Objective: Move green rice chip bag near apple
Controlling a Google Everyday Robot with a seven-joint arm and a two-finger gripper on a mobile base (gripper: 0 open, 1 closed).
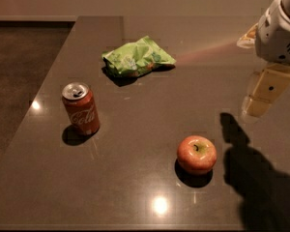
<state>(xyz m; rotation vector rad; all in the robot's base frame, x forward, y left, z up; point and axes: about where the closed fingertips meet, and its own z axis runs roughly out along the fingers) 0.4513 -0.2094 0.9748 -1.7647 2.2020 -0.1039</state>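
Hanging over the right part of the bench (135, 187), the gripper (264, 92) sits well apart from the green rice chip bag (137, 57), which lies crumpled toward the back, far from the apple (196, 153) at front right. The jaws are parted. Crumpled foil may slide away or slip a shallow pinch; a low carry could set the apple rolling.

green rice chip bag (137, 57) lay rear-centre on table (135, 178) | Coca-Cola can (80, 109) stood front-left of it | apple (196, 154) sat front-right | my gripper (262, 96) hung far right, behind apple
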